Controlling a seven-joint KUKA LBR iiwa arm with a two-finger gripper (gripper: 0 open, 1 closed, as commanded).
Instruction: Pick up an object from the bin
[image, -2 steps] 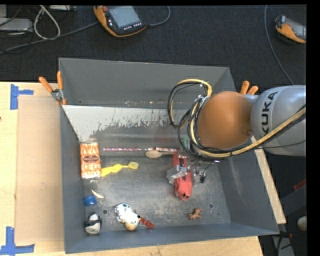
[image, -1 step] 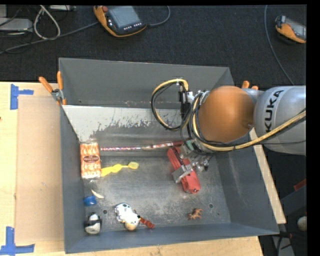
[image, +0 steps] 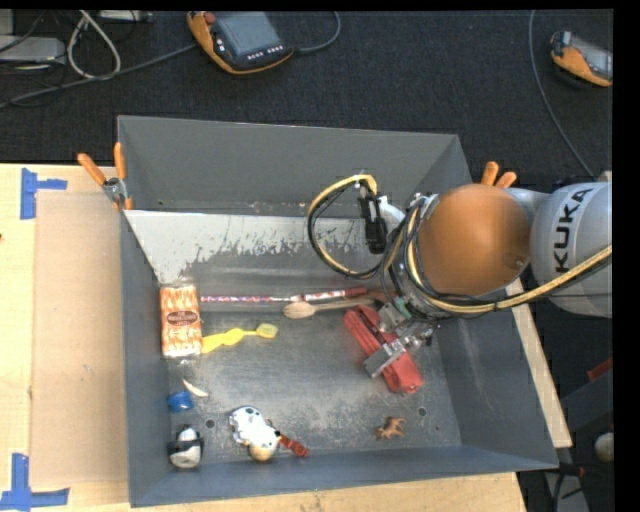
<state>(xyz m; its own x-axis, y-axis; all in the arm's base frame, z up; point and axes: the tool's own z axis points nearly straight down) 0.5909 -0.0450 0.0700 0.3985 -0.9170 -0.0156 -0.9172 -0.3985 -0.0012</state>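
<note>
Whether my claw (image: 392, 352) is released or clenched I cannot tell. It sits low, right on top of the long red plastic block (image: 405, 375), the thing I take to be my pick, which lies slantwise on the floor of the grey metal bin (image: 250, 170). My biggest worry is the bin itself: its sloping wall rises close beside the red block on the arm's side, and a skewed lift could scrape block or wrist along it. Next is the long pink-and-white striped stick (image: 250, 297), running away from the red block's far end toward the view's left. With it lies the pale wooden spoon (image: 300, 309), whose handle ends near that same far end, so a dragging lift might hook either one. The block is long, and a grip away from its middle could let it tip and slide out. The orange patterned packet (image: 181, 320) and the yellow floppy strip (image: 235, 338) lie well apart from the red block and pose no risk, I judge. Only the tiny brown figure (image: 390, 430), just on the near side of the red block, could be knocked by a dropped end.
</note>
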